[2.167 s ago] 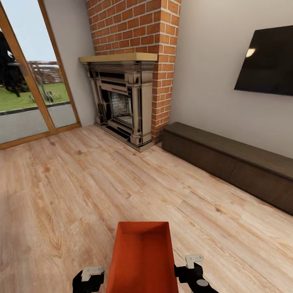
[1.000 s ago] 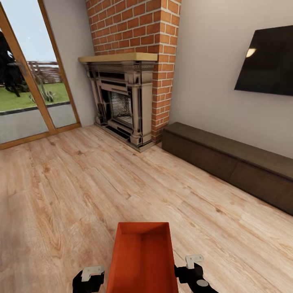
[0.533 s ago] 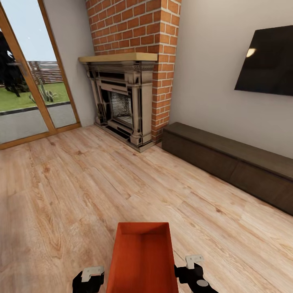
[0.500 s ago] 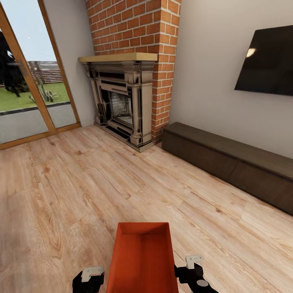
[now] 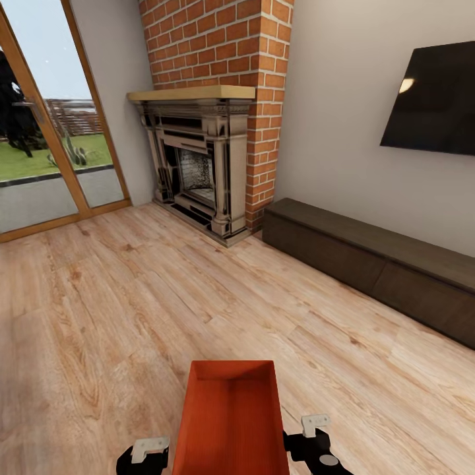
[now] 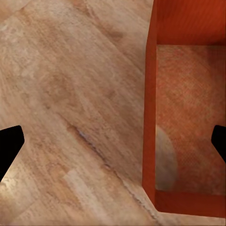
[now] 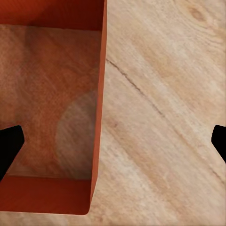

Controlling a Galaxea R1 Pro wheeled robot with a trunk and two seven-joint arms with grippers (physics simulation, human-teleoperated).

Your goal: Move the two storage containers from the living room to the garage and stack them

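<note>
Both grippers spread over the long walls of one orange-red plastic tub; nothing clamped yet.

Left gripper [image 6: 113,141]: fingers wide apart, one dark tip over the light wood-plank floor [image 6: 61,94], the other over the tub's [image 6: 188,113] interior, so the near long wall is straddled, apparently without contact. Right gripper [image 7: 113,141]: likewise open, astride the opposite long wall, one tip inside the tub [image 7: 52,108], one over bare planks. In the head view the tub [image 5: 231,415] is seen lying on the floor between left gripper [image 5: 142,457] and right gripper [image 5: 315,441], its far end pointed toward the brick fireplace [image 5: 198,165] and long dark-brown cabinet [image 5: 369,264]. Risks judged: flared, thin walls may slip from a shallow pinch; uneven closing or lifting may tilt or twist the tub; a descending tip may catch the rim.
</note>
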